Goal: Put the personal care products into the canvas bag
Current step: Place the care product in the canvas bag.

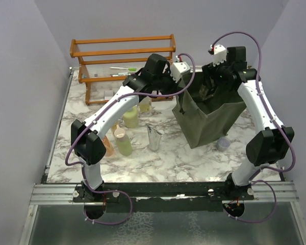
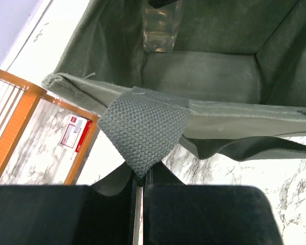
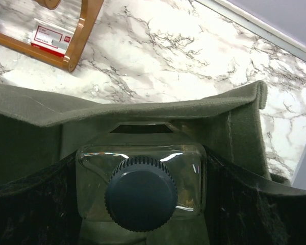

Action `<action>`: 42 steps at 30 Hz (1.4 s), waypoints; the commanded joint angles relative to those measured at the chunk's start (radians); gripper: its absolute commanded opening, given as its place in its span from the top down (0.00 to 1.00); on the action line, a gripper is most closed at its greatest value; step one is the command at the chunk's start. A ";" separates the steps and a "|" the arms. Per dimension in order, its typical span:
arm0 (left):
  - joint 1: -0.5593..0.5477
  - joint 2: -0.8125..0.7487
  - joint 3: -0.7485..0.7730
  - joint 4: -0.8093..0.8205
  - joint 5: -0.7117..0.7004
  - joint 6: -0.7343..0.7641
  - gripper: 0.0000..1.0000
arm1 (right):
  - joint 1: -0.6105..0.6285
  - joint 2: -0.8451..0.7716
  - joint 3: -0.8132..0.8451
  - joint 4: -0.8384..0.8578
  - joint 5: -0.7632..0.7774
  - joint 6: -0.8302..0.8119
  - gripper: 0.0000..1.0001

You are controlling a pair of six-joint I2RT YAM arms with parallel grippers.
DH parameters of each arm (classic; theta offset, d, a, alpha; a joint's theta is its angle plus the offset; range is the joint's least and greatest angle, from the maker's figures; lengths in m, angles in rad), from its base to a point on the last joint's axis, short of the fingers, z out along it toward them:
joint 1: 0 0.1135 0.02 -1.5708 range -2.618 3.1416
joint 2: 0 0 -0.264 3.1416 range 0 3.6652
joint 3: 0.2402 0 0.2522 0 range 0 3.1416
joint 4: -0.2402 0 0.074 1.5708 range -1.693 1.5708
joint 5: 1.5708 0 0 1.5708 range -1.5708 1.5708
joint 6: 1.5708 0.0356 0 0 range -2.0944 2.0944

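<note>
Progress looked early: right claw (image 3: pixel 143 217), spread wide, held a dark-capped clear bottle (image 3: pixel 141 173) inside the canvas bag (image 3: pixel 143 109); left claw (image 2: pixel 141 184) pinched its strap (image 2: pixel 143 127). Green bottles (image 1: pixel 125 143) and silver tube (image 1: pixel 154 138) stood left of both.

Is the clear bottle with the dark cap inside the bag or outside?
Inside: the right hand holds the bottle below the bag rim.

I am holding both arms stretched forward: left gripper (image 2: pixel 138 186) pinching the canvas bag (image 2: pixel 234 115), jaws closed; right gripper (image 3: pixel 141 204) clasping a bottle (image 3: pixel 191 168), jaws wide.
</note>
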 commanded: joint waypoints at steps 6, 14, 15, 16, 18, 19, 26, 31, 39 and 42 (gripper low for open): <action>0.000 -0.014 -0.065 0.019 -0.005 0.050 1.00 | 0.002 -0.003 -0.074 0.214 -0.047 -0.012 0.99; 0.000 -0.023 -0.106 0.029 -0.006 0.069 1.00 | 0.002 -0.011 -0.175 0.322 -0.073 -0.019 0.99; 0.000 -0.024 -0.109 0.029 -0.006 0.070 1.00 | 0.002 -0.010 -0.184 0.333 -0.074 -0.019 0.99; 0.000 -0.026 -0.111 0.029 -0.007 0.072 1.00 | 0.002 -0.008 -0.191 0.345 -0.073 -0.020 0.99; 0.000 -0.027 -0.117 0.029 -0.006 0.076 1.00 | 0.002 0.002 -0.196 0.355 -0.068 -0.027 0.99; 0.000 -0.027 -0.119 0.029 -0.008 0.079 1.00 | 0.002 0.010 -0.193 0.353 -0.064 -0.031 0.99; 0.000 -0.033 -0.124 0.030 -0.007 0.083 1.00 | 0.002 0.037 -0.212 0.326 -0.049 -0.046 0.99; 0.000 -0.035 -0.130 0.032 -0.002 0.084 1.00 | 0.002 0.051 -0.231 0.314 -0.040 -0.047 0.97; 0.000 -0.046 -0.151 0.039 -0.004 0.091 1.00 | 0.002 0.092 -0.261 0.289 -0.036 -0.051 0.87; 0.000 -0.046 -0.158 0.043 -0.003 0.092 1.00 | 0.001 0.095 -0.266 0.281 -0.043 -0.048 0.80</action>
